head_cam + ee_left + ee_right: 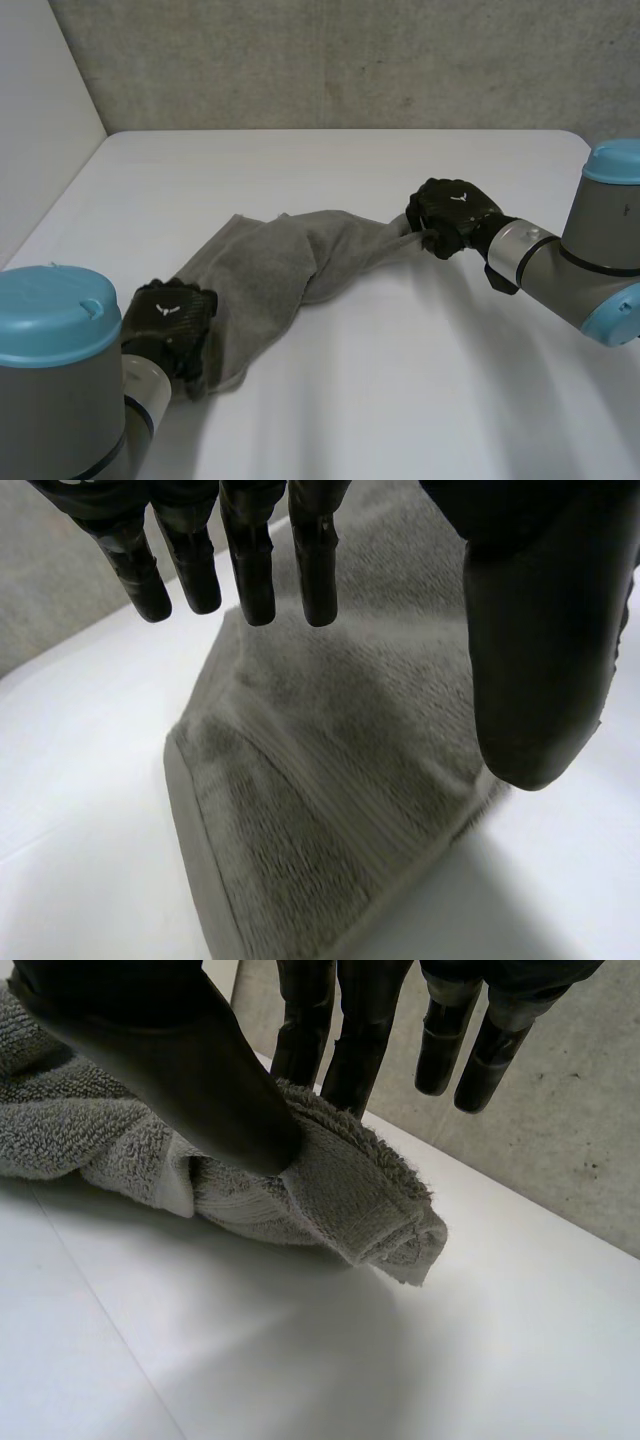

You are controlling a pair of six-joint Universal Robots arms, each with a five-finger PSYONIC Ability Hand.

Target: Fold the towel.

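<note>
A grey towel (280, 265) lies bunched in a long strip across the white table (420, 390), running from front left to the right. My right hand (450, 215) holds its far right end. In the right wrist view the thumb (190, 1080) pinches a thick fold of the towel (340, 1185) against the fingers, and that end is lifted a little off the table. My left hand (168, 320) is at the strip's near left end. In the left wrist view its fingers (250, 560) are straight and apart from the thumb, just above the towel's corner (330, 780), which lies flat.
A grey concrete wall (350, 60) stands behind the table and a pale panel (40, 120) along its left side. Bare tabletop stretches in front of and behind the towel. The table's rounded far right corner (575, 140) is near my right arm.
</note>
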